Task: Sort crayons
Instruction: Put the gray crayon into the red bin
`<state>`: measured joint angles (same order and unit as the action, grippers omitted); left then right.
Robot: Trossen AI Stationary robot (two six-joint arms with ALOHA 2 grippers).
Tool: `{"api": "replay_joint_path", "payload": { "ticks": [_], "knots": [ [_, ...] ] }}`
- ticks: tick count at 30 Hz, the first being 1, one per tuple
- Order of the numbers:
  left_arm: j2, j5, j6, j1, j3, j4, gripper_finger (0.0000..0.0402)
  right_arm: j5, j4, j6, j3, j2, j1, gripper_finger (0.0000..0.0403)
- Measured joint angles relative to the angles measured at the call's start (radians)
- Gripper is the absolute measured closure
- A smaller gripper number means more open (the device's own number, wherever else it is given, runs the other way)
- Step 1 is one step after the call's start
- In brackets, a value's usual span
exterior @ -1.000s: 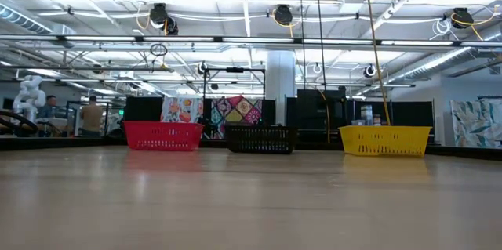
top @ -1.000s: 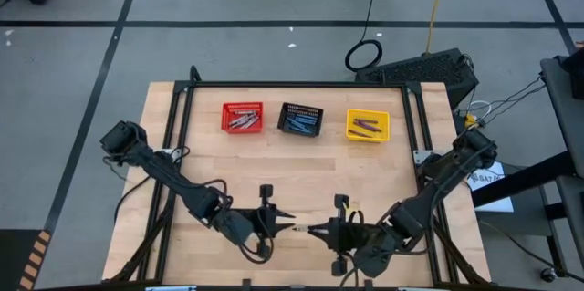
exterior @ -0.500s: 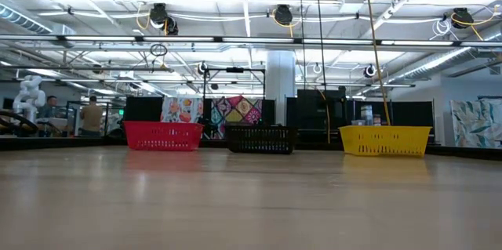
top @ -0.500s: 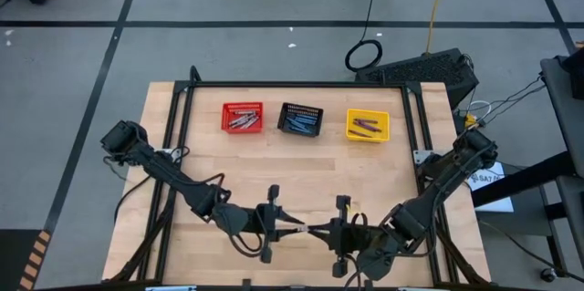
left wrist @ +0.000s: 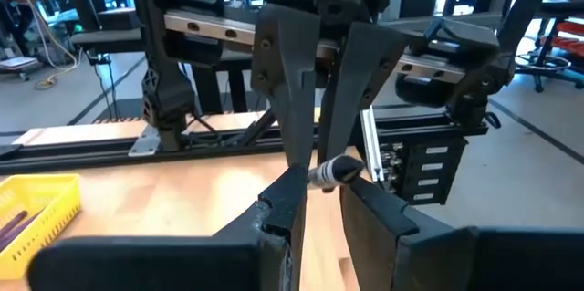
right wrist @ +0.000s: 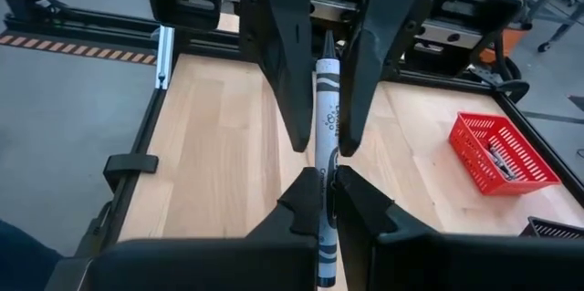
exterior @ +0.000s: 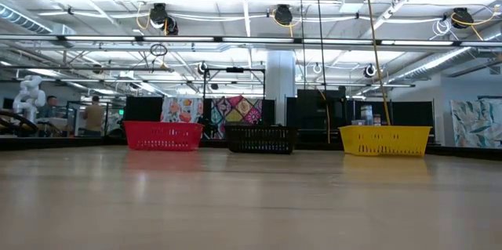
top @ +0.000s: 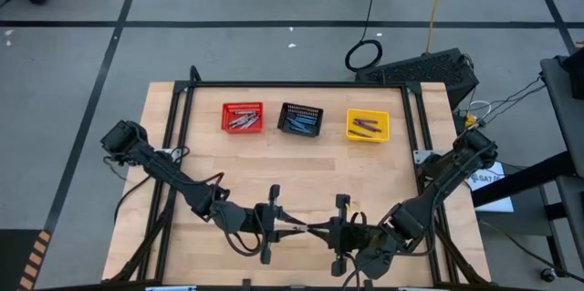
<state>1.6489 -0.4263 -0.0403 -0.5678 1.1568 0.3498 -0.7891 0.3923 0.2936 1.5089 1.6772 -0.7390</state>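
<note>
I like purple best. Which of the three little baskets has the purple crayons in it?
The yellow basket, the end one on the right arm's side, holds the purple crayons. The red basket has grey ones and the black basket has blue.

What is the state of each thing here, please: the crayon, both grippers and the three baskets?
Grey crayon: held by the right gripper, its far end between the left jaws.
Right gripper: shut on the crayon.
Left gripper: jaws open around the crayon's end.
Red basket: holds grey crayons.
Black basket: holds blue crayons.
Yellow basket: holds purple crayons.
</note>
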Motion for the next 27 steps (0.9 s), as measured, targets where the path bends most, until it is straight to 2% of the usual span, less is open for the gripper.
{"api": "replay_joint_path", "payload": {
  "ticks": [13, 20, 27],
  "knots": [
    [0.0, 0.002, 0.032, 0.02, 0.0, 0.011, 0.0327, 0.0, 0.001, 0.0, 0.0, 0.0, 0.022, 0.0403],
    [0.0, 0.003, 0.102, 0.024, 0.0, 0.006, 0.0388, 0.001, 0.003, 0.001, 0.0, 0.0, 0.024, 0.0399],
    [0.0, -0.003, 0.147, 0.028, 0.0, -0.016, 0.0388, 0.001, 0.007, 0.008, 0.0, 0.0, 0.025, 0.0375]
  ]
}}
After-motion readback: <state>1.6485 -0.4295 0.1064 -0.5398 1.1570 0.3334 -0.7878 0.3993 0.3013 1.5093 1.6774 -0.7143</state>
